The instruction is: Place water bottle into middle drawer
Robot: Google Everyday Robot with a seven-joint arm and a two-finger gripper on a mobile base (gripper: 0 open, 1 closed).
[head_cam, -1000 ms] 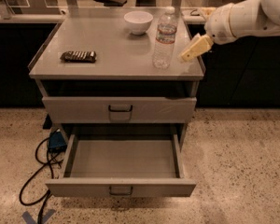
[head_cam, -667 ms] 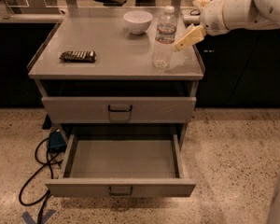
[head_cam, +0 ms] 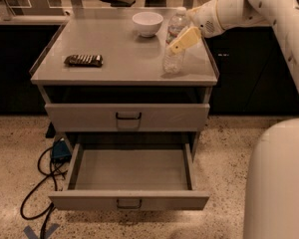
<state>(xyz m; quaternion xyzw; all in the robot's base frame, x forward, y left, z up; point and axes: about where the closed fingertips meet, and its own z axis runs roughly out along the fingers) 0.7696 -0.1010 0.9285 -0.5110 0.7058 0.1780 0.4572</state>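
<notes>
The water bottle [head_cam: 172,61] stands upright on the cabinet top near its right edge, in front of the white bowl. My gripper [head_cam: 178,42] reaches in from the upper right on the white arm [head_cam: 224,11]. Its yellow tip lies across the bottle's upper body at label height. The middle drawer [head_cam: 132,169] is pulled out at the bottom of the cabinet and has nothing in it. Its small dark handle [head_cam: 128,203] faces me.
A white bowl [head_cam: 147,23] stands at the back of the top. A dark flat packet [head_cam: 83,59] lies at the left. The upper drawer [head_cam: 127,117] is closed. Black cables [head_cam: 37,188] and a blue box [head_cam: 60,151] lie on the floor left. My white body [head_cam: 279,183] fills the lower right.
My gripper has moved left from beside the bottle until its yellow tip overlaps the bottle. The bottle stands where it was. More of my white body shows at lower right.
</notes>
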